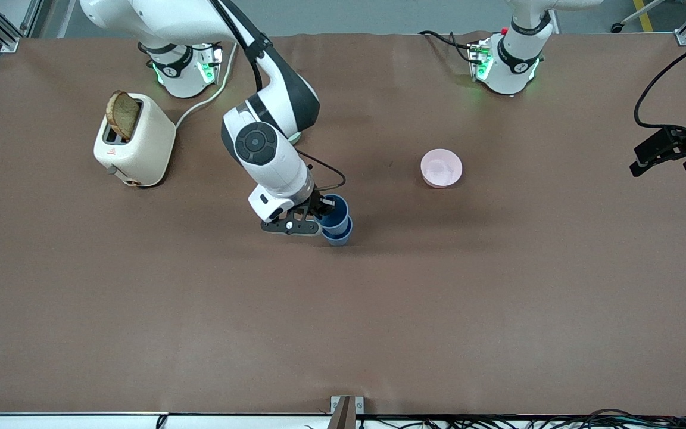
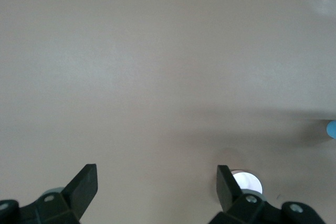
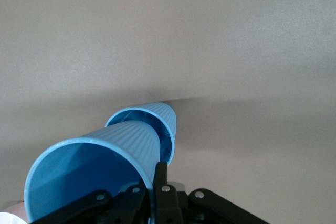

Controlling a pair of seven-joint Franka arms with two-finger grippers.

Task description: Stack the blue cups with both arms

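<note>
Two blue cups stand near the table's middle. The upper blue cup (image 1: 336, 210) sits partway inside the lower blue cup (image 1: 339, 236), which rests on the table. My right gripper (image 1: 323, 212) is shut on the upper cup's rim. The right wrist view shows one finger (image 3: 160, 174) outside the wall of the upper cup (image 3: 100, 166), the other finger hidden inside, and the lower cup (image 3: 157, 116) around its base. My left gripper (image 1: 670, 152) is open and empty, waiting in the air at the left arm's end of the table. Its own view shows the left gripper (image 2: 156, 177) over bare table.
A pink bowl (image 1: 441, 168) stands between the cups and the left arm's end of the table. A cream toaster (image 1: 134, 146) with a bread slice (image 1: 122, 114) stands near the right arm's base, with its cord running toward that base. A blue sliver (image 2: 332, 128) shows at the left wrist view's edge.
</note>
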